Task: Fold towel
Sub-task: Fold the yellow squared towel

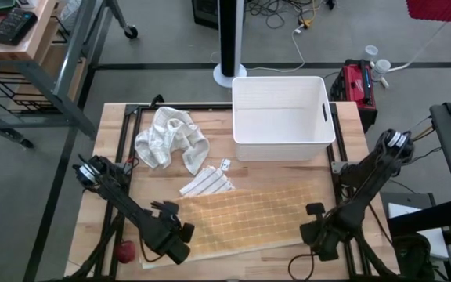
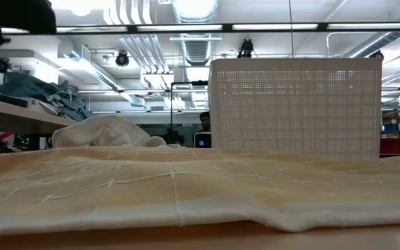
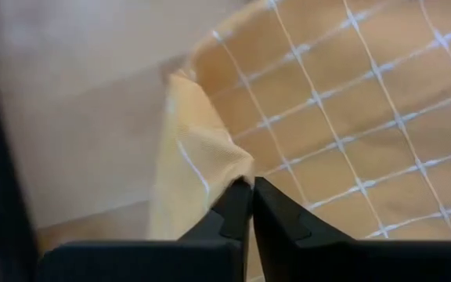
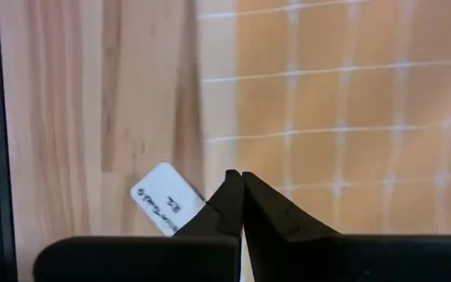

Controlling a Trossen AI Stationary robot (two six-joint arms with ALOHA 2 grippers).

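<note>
Both tools are closed at near corners of the flat orange grid-patterned towel [image 1: 249,215]: right tool empty, left tool [image 3: 250,188] holding its corner off the wooden worktop [image 1: 112,172].

A big yellow towel [image 2: 186,187] with thin white lines is spread flat across the wooden table [image 2: 186,236]. Behind it, a white bin [image 2: 296,107] with tiny holes is seen standing upright. A white cloth [image 2: 106,132] is bunched up beside the bin. Far back, long ceiling lights [image 2: 276,26] and a person [image 2: 204,121] are seen.
</note>
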